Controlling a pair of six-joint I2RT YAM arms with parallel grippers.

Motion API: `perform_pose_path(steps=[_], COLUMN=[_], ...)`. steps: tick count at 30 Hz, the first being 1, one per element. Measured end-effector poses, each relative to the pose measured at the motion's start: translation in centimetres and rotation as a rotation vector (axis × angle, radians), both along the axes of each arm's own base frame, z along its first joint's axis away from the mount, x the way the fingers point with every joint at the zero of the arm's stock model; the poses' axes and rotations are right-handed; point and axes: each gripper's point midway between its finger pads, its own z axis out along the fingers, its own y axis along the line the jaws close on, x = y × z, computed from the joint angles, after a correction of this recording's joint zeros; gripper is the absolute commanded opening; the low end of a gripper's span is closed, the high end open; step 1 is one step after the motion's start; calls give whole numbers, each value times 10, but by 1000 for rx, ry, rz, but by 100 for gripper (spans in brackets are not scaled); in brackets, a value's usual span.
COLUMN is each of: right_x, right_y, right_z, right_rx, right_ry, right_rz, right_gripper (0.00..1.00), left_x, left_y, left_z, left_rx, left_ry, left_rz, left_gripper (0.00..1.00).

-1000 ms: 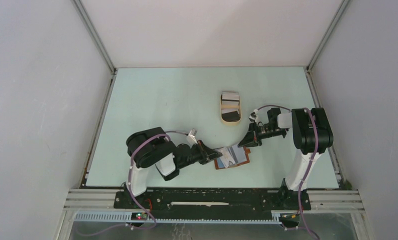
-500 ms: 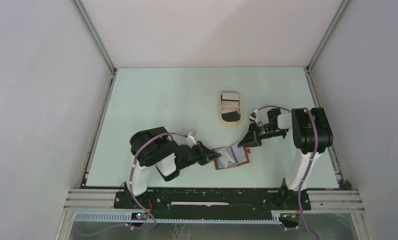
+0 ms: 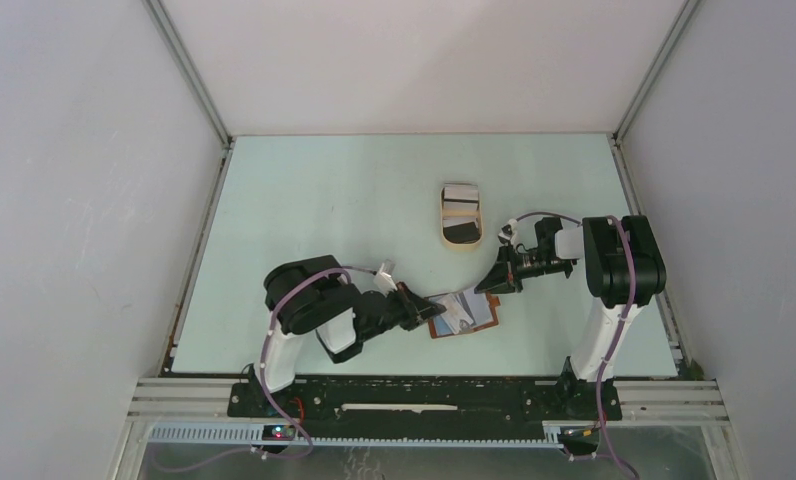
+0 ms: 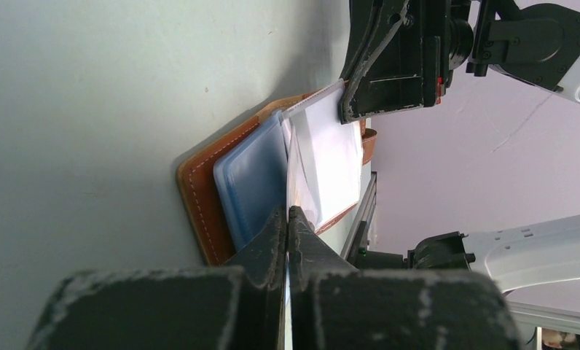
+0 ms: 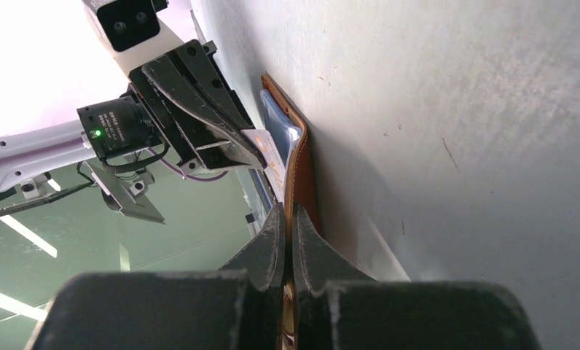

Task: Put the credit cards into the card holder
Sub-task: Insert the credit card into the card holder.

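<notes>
Card holder [image 4: 197,191] lies open on the tabletop [image 3: 324,200] near the front edge, between both arms. Left tool [image 4: 288,213] clamped tight on a white credit card [image 4: 334,149] — right tool [image 5: 288,213] closed, pinching the holder's brown edge.

We see the card holder [image 4: 196,182] as reddish-brown, leather-like material with pale stitching along its edge, and inside it smooth pale-blue plastic with a soft sheen. The worktop [image 4: 90,87] looks matt and faintly speckled. The fingers [image 4: 271,233] are black, grainy matt plastic, scuffed pale along their edges.
</notes>
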Motion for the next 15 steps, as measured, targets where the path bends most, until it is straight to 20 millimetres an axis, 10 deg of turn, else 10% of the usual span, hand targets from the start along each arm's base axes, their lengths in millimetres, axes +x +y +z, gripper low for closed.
perform_pose_path(steps=[15], right_x=[2], right_y=[-1], right_z=[1], right_rx=[23], right_ry=[-1], right_rz=[-9], right_gripper=[7], left_x=[3], left_y=[-9], left_z=[-1], left_rx=[-7], left_ry=[-10], left_rz=[-1], left_gripper=[0])
